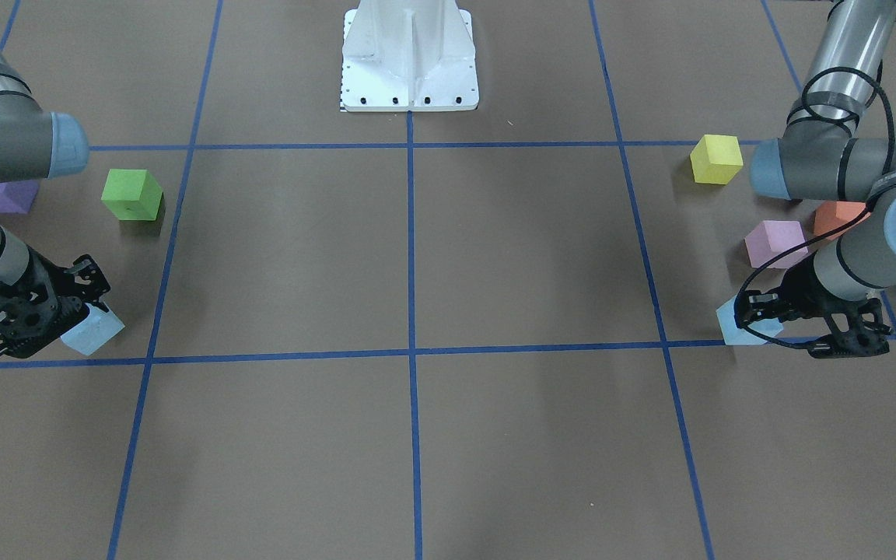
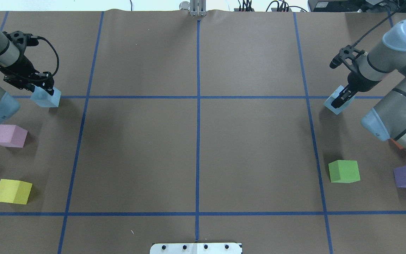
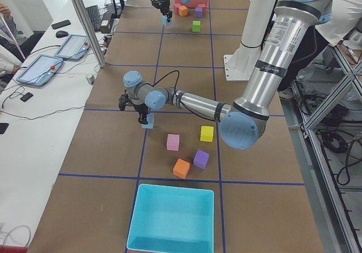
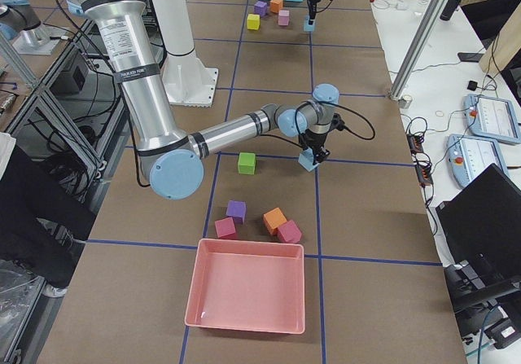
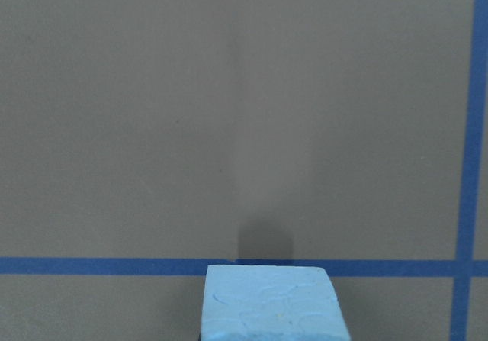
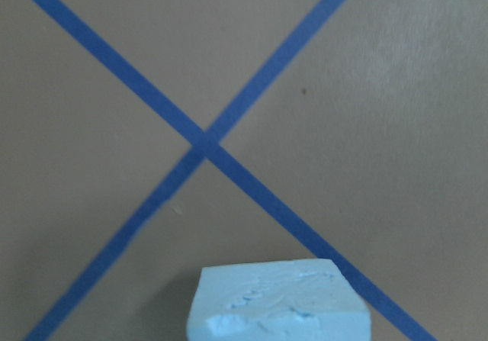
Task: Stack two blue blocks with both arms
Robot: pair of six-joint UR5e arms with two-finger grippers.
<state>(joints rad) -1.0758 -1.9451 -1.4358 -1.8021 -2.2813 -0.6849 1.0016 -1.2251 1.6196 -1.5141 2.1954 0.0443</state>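
— Where is the left gripper?
— Its fingers are clamped on the left blue block, right at the blue tape line. A pink cube lies near it, toward the robot, and a yellow cube lies further that way.
— And the right gripper?
— It is pinching the right blue block, which is turned askew to the grid, just beside a tape crossing. A green cube sits well apart from it.
— Are the blocks lifted off the brown paper?
— Yes, both are. The two blocks are far apart, at opposite ends of the table.
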